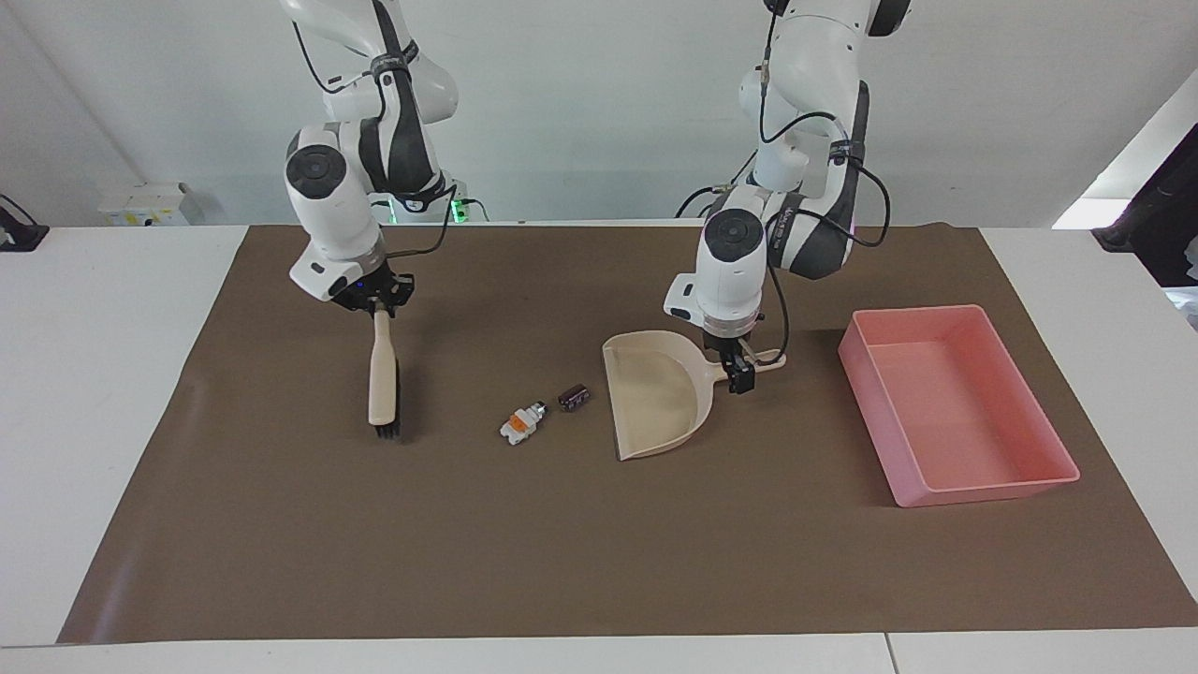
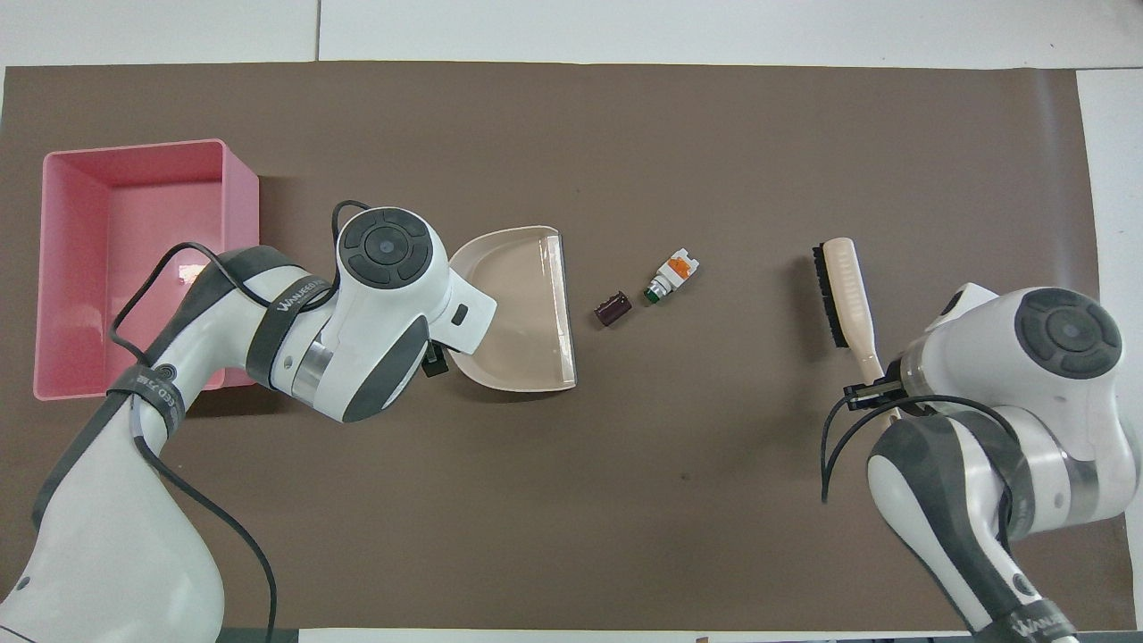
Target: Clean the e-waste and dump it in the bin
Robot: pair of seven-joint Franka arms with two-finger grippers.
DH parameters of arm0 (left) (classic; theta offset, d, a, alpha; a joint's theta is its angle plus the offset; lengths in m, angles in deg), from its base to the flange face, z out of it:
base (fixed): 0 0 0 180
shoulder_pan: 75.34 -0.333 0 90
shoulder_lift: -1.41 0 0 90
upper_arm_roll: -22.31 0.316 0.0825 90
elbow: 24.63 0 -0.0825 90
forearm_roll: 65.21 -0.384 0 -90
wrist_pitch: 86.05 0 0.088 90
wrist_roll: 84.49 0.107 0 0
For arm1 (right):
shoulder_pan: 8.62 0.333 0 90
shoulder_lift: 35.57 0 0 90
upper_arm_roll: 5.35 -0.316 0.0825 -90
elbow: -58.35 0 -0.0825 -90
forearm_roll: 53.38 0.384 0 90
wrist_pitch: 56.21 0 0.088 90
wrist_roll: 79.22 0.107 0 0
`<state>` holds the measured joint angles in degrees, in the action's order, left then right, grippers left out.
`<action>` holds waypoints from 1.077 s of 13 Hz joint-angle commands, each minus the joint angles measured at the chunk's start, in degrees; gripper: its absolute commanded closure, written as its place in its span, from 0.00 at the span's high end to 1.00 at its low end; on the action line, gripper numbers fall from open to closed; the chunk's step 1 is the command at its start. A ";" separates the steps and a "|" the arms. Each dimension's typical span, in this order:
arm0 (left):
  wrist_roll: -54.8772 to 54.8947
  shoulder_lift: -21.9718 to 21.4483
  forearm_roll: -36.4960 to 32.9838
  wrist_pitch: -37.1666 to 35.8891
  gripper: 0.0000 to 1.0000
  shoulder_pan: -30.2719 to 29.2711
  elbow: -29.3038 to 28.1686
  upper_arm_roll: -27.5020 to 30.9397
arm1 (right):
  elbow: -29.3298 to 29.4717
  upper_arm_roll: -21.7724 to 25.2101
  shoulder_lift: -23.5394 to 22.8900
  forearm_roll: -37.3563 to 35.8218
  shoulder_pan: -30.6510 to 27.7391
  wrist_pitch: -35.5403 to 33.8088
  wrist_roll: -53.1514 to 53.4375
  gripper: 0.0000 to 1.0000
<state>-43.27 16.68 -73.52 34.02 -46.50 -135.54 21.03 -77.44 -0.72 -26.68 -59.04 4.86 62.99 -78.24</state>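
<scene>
The e-waste lies on the brown mat as two small parts: a white one with an orange label [image 1: 521, 423] [image 2: 671, 276] and a dark cylinder [image 1: 574, 397] [image 2: 613, 308]. The cylinder is just off the open lip of a beige dustpan [image 1: 655, 398] [image 2: 518, 313]. My left gripper [image 1: 744, 370] [image 2: 435, 362] stands open astride the dustpan's handle, close to the pan. My right gripper [image 1: 377, 304] [image 2: 880, 388] is shut on the handle of a beige brush [image 1: 382, 384] [image 2: 844, 290]. The brush hangs bristles-down over the mat, toward the right arm's end from the e-waste. The pink bin [image 1: 945, 412] [image 2: 134, 232] holds nothing.
The brown mat [image 1: 599, 562] covers most of the white table. The bin sits at the left arm's end, beside the dustpan's handle. Bare mat lies between the brush and the white part.
</scene>
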 commanded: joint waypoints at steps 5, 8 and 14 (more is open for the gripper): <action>-1.40 0.03 -1.36 0.79 0.23 0.95 -0.36 0.93 | 3.77 -0.05 -2.81 -1.20 5.76 -0.19 5.96 0.00; -1.14 0.12 -1.45 0.87 0.00 0.87 0.16 0.84 | 9.22 -1.54 -6.95 -1.20 6.55 -0.89 6.41 0.00; -0.35 -0.24 -1.53 -4.21 0.00 0.61 4.45 0.93 | 15.29 -2.34 -14.06 -2.60 8.40 -0.19 6.41 0.00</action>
<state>-43.57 16.84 -73.96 33.31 -46.40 -133.97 21.23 -65.05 -2.80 -37.59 -59.55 13.08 63.01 -72.98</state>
